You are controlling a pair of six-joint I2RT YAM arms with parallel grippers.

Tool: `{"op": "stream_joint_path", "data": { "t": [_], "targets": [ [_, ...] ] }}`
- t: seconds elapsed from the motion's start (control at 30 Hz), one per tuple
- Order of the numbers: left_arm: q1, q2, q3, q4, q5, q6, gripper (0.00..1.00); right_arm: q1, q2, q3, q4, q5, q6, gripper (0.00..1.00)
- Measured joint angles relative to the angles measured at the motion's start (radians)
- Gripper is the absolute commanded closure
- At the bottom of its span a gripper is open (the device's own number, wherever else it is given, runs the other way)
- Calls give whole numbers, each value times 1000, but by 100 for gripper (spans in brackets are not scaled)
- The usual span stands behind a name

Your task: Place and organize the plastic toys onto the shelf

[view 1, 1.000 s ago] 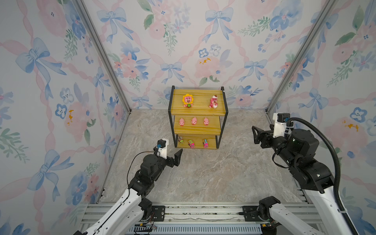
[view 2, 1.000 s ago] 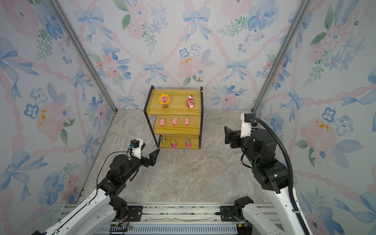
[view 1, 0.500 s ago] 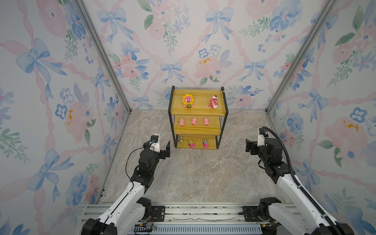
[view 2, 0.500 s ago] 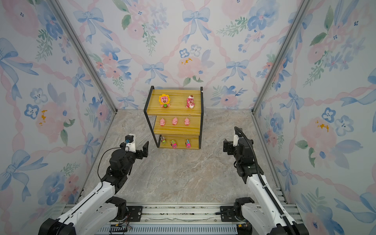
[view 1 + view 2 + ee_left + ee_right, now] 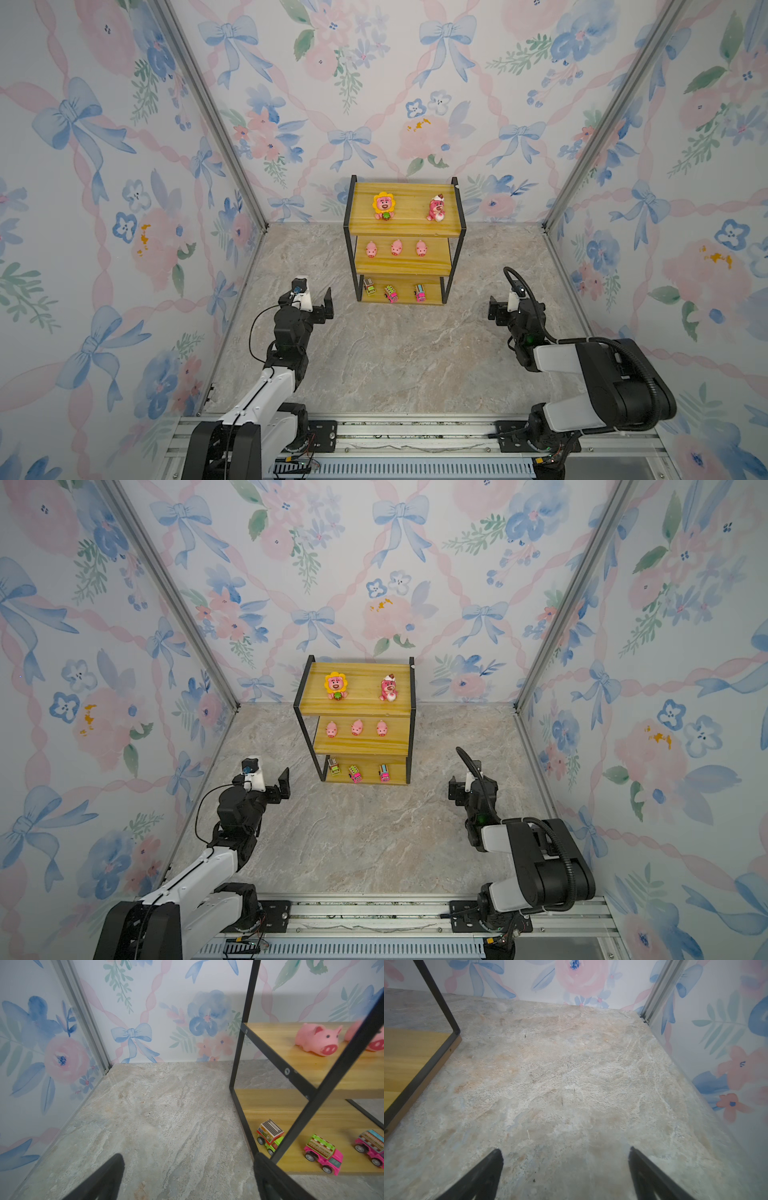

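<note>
Up on the shelf [image 5: 407,224] everything looks sorted already. The sunflower bear [image 5: 384,205] and the other pink bear [image 5: 435,208] stand upright on the top board. Three pigs [image 5: 396,247] sit in a row on the middle one, and three toy vehicles [image 5: 390,293] are lined up on the bottom. I can't spot anything loose on the counter [image 5: 395,357] in both top views or the wrist cams.

Left fingers [image 5: 104,1178] are spread wide with nothing between them. They hover low near the shelf's front left corner, close to the black frame [image 5: 324,1088] but apart from it going by the top views. Right fingers [image 5: 483,1172] are also wide open and empty, over bare counter on the shelf's right side, well apart from it.

My read is that placing is finished and we're at the wrap-up step. The next move shouldn't need any grasp, just getting both arms clear and parked. The one thing to watch is the left arm, since a sloppy swing could clip that frame and topple the little bears.
</note>
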Motion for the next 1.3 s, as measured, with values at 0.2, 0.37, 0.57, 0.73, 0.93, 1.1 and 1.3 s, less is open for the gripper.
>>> {"op": "stream_joint_path", "data": {
  "t": [0.2, 0.37, 0.57, 0.73, 0.93, 1.1, 1.3],
  "targets": [
    [55, 95, -29, 104, 41, -12, 2, -14, 25, 55, -6, 11, 9, 1],
    [87, 207, -32, 215, 66, -24, 2, -27, 24, 72, -2, 8, 18, 1],
    [101, 404, 17, 289, 95, -31, 2, -28, 25, 72, -3, 5, 21, 3],
    [93, 502, 40, 339, 130, -19, 2, -39, 24, 72, -5, -13, 27, 3],
    [54, 511, 37, 394, 99, 1, 2, -40, 24, 72, -5, -18, 27, 3],
    [45, 539, 17, 453, 69, 4, 2, -40, 24, 72, -5, -19, 27, 3],
    [45, 539, 16, 479, 54, 4, 2, -40, 25, 72, -5, -19, 27, 3]
  ]
}}
